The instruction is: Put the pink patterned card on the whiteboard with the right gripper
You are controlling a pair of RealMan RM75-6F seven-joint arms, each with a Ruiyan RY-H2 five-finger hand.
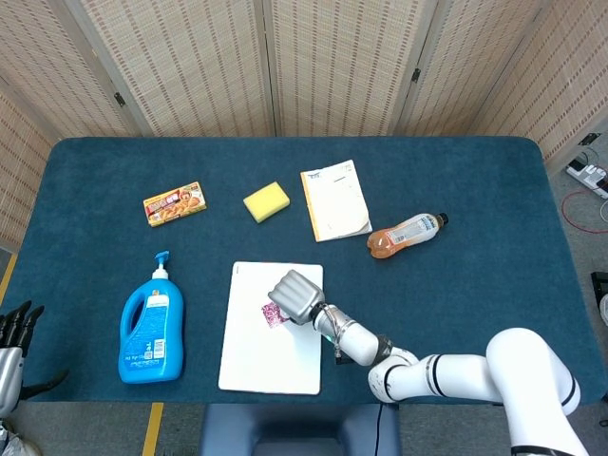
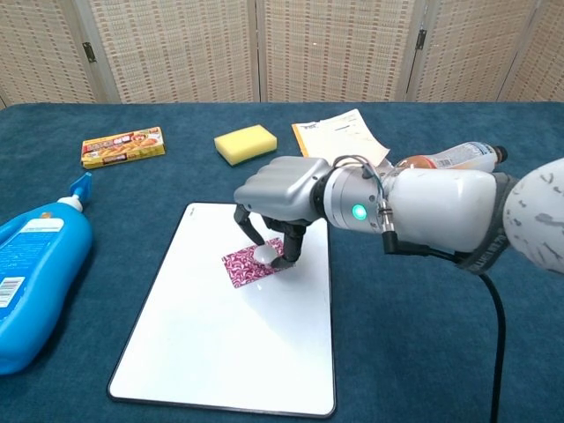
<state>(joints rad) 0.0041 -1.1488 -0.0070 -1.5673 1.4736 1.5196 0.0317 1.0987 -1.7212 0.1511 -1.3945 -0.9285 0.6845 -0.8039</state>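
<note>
The pink patterned card (image 2: 249, 265) lies flat on the whiteboard (image 2: 220, 344), in its upper middle. My right hand (image 2: 278, 196) arches over the card's right end, fingers bent down, with the fingertips (image 2: 283, 261) holding a small white round object just over the card. In the head view this right hand (image 1: 293, 296) covers most of the card (image 1: 273, 315), which shows on the whiteboard (image 1: 256, 356) just left of it. My left hand (image 1: 11, 347) hangs off the table's front left corner, fingers apart and holding nothing.
A blue detergent bottle (image 1: 152, 328) lies left of the whiteboard. At the back are a curry box (image 1: 175, 203), a yellow sponge (image 1: 266, 201) and a notebook (image 1: 334, 199). An orange drink bottle (image 1: 407, 235) lies on its side right of the notebook.
</note>
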